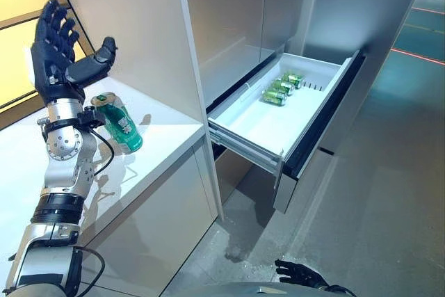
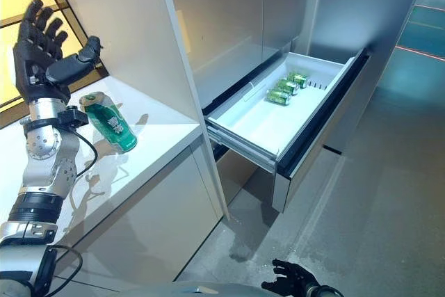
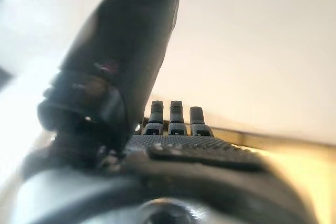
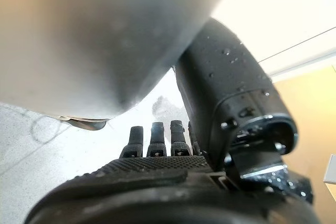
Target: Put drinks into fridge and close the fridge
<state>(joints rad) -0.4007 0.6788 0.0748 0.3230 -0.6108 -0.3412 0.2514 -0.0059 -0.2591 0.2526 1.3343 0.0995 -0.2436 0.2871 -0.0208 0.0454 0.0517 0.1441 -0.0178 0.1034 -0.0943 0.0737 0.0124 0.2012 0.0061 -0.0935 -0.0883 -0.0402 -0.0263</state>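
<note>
A green can [image 1: 119, 124] stands tilted on the white counter [image 1: 163, 140] at the left, beside my left wrist. My left hand [image 1: 55, 57] is raised above the can, open, fingers spread upward, holding nothing; its thumb and fingers [image 3: 170, 116] show straight in the left wrist view. The fridge drawer [image 1: 278, 126] is pulled open, with green cans [image 1: 282, 88] lying at its far end. My right hand [image 1: 300, 274] hangs low near the floor, fingers [image 4: 157, 140] relaxed, empty.
The tall grey fridge front [image 1: 236, 26] rises behind the drawer. A white cabinet wall [image 1: 132, 26] stands between counter and fridge. Grey floor [image 1: 375, 193] stretches right of the open drawer.
</note>
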